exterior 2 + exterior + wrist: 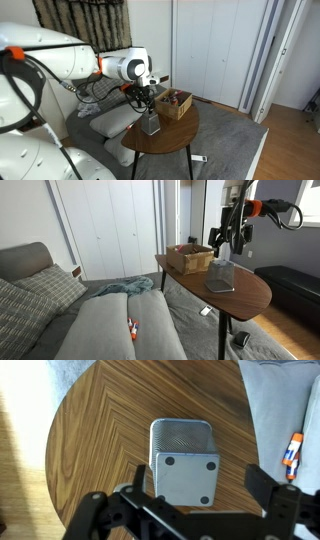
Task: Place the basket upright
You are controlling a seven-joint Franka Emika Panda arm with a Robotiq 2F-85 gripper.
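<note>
The basket [221,276] is light grey and boxy. It stands on the round wooden table [252,292] with its closed bottom facing up. In the wrist view its base [184,470] shows four small dark feet, and the mesh wall runs away from the camera. My gripper [222,244] hangs just above it, open and empty, with one finger on each side of the basket [200,485]. In an exterior view the gripper [149,101] is directly over the basket [150,124].
A brown cardboard box [190,257] with items in it sits on the table behind the basket; it also shows in an exterior view [174,103]. A grey sofa [110,325] with cushions and a teal blanket stands beside the table. An orange-tipped object [291,452] lies on the sofa.
</note>
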